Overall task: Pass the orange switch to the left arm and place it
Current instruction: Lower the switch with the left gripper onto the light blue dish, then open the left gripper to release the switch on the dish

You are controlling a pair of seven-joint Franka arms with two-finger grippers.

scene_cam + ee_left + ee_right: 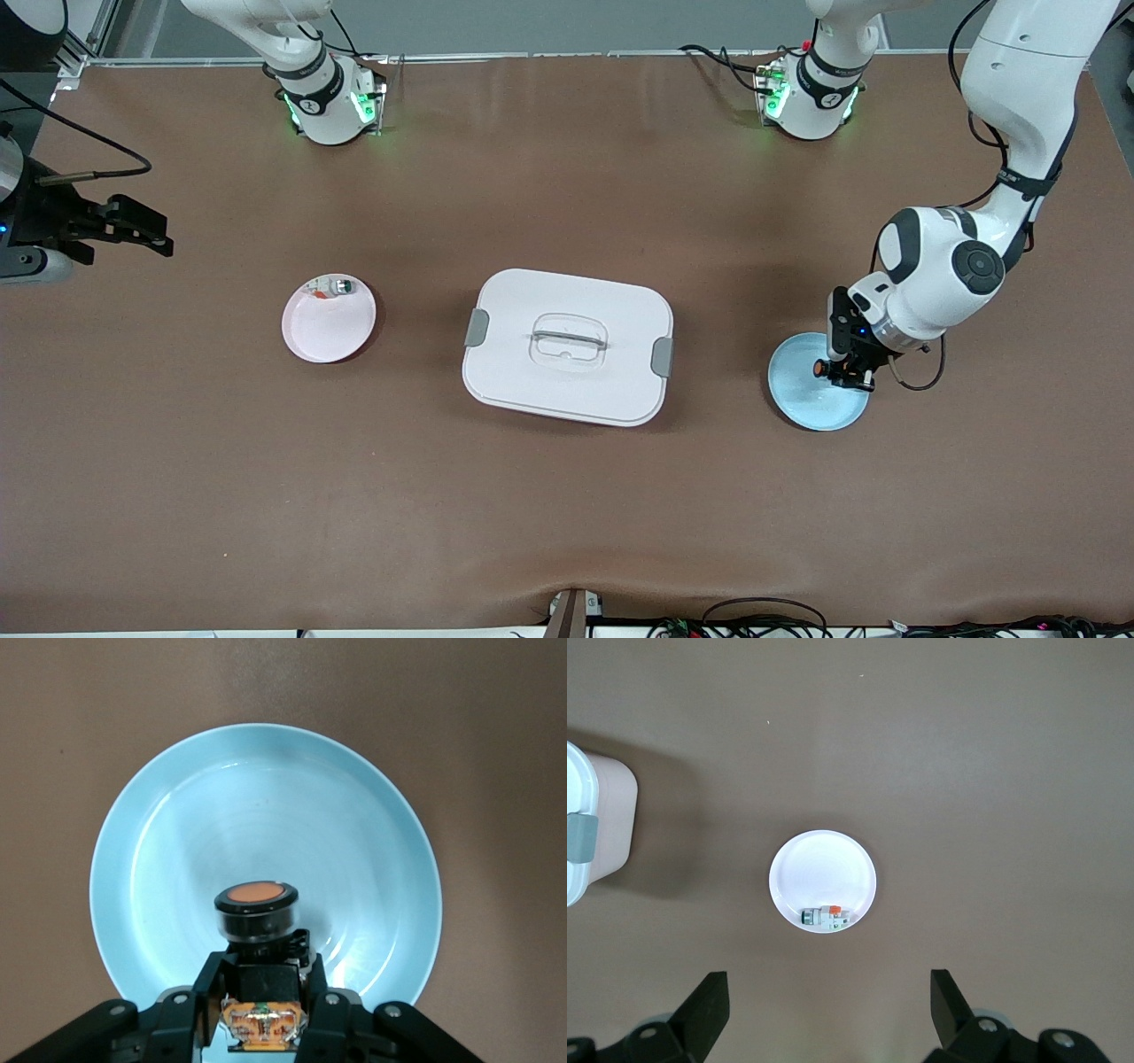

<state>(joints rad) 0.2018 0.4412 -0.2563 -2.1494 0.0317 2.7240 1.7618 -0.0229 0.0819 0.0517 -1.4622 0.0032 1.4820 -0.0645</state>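
My left gripper (842, 365) is shut on the orange switch (820, 365), a small black block with an orange round button, low over the round blue plate (811, 400) at the left arm's end of the table. In the left wrist view the black fingers (209, 979) clamp the switch (257, 908) by its body, over the plate (266, 797). My right gripper (166, 235) is open and empty, up in the air at the right arm's end of the table; its fingers (709, 1001) stand wide apart. The white box (567, 346) stands shut mid-table between the two plates.
A pink plate (328, 323) lies toward the right arm's end and holds a small silver-grey part (333, 286) with green and red spots; both show in the right wrist view, the plate (824, 873) and the part (827, 917). A corner of the box (594, 824) shows there too.
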